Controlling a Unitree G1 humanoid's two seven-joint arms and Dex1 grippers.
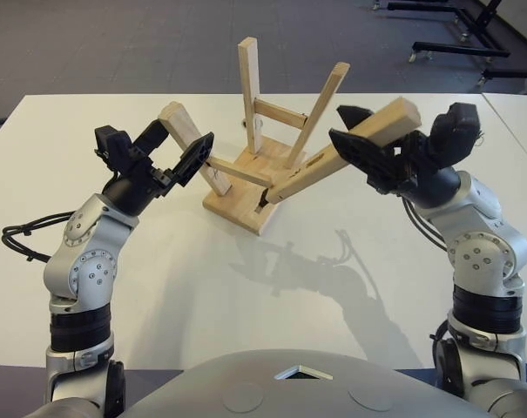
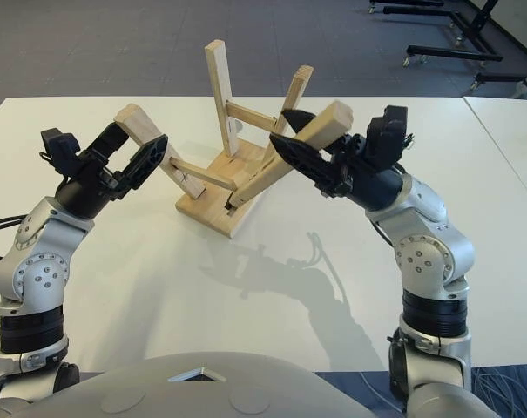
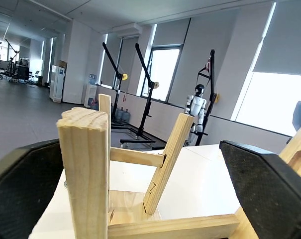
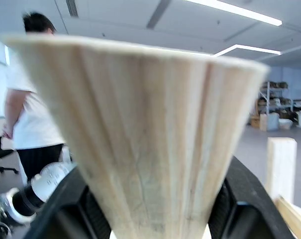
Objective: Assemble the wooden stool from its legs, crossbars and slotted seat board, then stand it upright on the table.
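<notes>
Found the stool upside down in the middle of the table, seat board flat on the top, three legs sticking up and splaying outward, the fourth off the board, one crossbar joining the far pair, the other fixed only to the near-left leg. Saw the left gripper straddling the near-left leg by its free end, jaws wide, wood close against one pad and well clear of the other. Saw the right gripper clamped on the near-right leg just below its free end, both pads pressed to the wood.
</notes>
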